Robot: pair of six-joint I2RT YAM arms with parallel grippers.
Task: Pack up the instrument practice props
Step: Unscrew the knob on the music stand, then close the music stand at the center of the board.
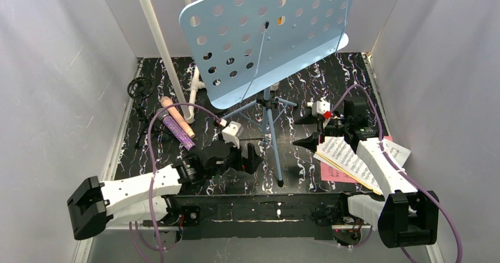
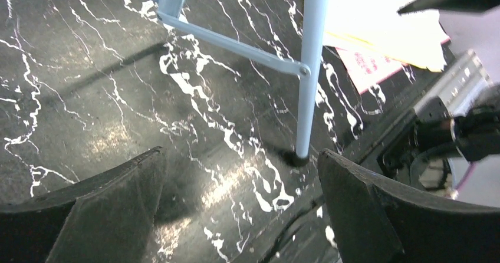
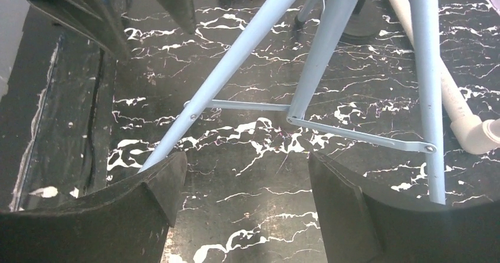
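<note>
The light-blue perforated music rack stands on its light-blue tripod at mid-table. My left gripper is open and empty, low over the table left of the tripod's near leg; in the left wrist view that leg's foot sits just ahead of the right finger. My right gripper is open and empty, right of the tripod, facing its legs. The pink microphone and glittery purple microphone lie at left. White sheet-music pages on a pink page lie under my right arm.
A white plastic pipe frame rises at the back left, its elbow on the table. A black mic mount lies at the far left by the wall. White walls close in the table on three sides.
</note>
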